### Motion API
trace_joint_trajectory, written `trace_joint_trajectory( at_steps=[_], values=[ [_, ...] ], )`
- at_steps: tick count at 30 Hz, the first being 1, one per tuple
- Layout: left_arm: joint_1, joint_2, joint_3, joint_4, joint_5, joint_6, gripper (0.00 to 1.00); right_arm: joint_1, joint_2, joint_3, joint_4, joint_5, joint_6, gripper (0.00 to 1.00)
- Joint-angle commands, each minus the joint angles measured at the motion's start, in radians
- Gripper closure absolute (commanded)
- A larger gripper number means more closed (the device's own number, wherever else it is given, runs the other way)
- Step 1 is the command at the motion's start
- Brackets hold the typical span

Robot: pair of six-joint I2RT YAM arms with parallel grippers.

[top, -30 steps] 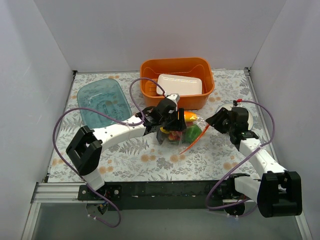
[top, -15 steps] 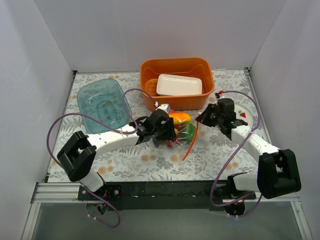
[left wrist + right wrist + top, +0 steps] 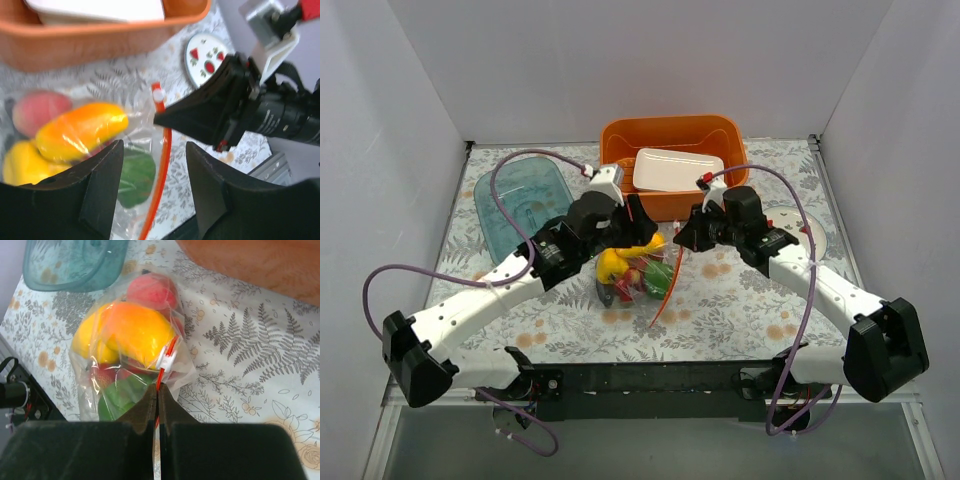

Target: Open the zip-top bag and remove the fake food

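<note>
The zip-top bag (image 3: 638,282) lies on the table in front of the basket, with its orange-red zip strip (image 3: 662,290) on its right side. Inside are the fake food pieces: an orange-yellow pepper (image 3: 135,330), a yellow one (image 3: 90,342), a green one (image 3: 122,397) and a pinkish-red piece (image 3: 150,290). My right gripper (image 3: 158,387) is shut on the zip strip just below the white slider (image 3: 166,359); it also shows from above (image 3: 678,240). My left gripper (image 3: 154,155) is open over the bag's strip side, holding nothing, and sits at the bag's far end (image 3: 636,238).
An orange basket (image 3: 620,150) holding a white container (image 3: 678,170) stands right behind the bag. A teal see-through tray (image 3: 515,205) lies at the back left. A white plate with red triangles (image 3: 207,57) lies to the right, under my right arm.
My right gripper has moved left to the bag's zip strip. My left arm has swung round, so its gripper now stands at the bag's far end. The bag has shifted to the left.
</note>
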Motion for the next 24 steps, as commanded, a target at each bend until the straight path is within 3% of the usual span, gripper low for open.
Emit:
trace_joint_trajectory(
  at_steps=[1,2,5,11,15,24],
  values=[
    [0.148,-0.017,0.038,0.092,0.141,0.171,0.53,0.025,-0.055,0.142,-0.01,-0.111,-0.095,0.99],
    [0.18,-0.023,0.031,0.173,0.288,0.188,0.54,0.034,-0.056,0.162,-0.018,-0.125,-0.1,0.99],
    [0.294,-0.048,0.002,0.31,0.532,0.243,0.55,0.042,-0.049,0.266,-0.087,-0.145,-0.112,0.99],
    [0.422,-0.048,-0.057,0.531,0.857,0.27,0.56,0.053,-0.047,0.397,-0.21,-0.187,-0.137,0.99],
    [0.452,-0.031,-0.061,0.602,1.114,0.27,0.64,0.062,-0.058,0.424,-0.239,-0.216,-0.131,0.99],
    [0.452,-0.005,-0.086,0.628,1.275,0.319,0.62,0.079,-0.075,0.486,-0.3,-0.279,-0.114,0.99]
  ],
)
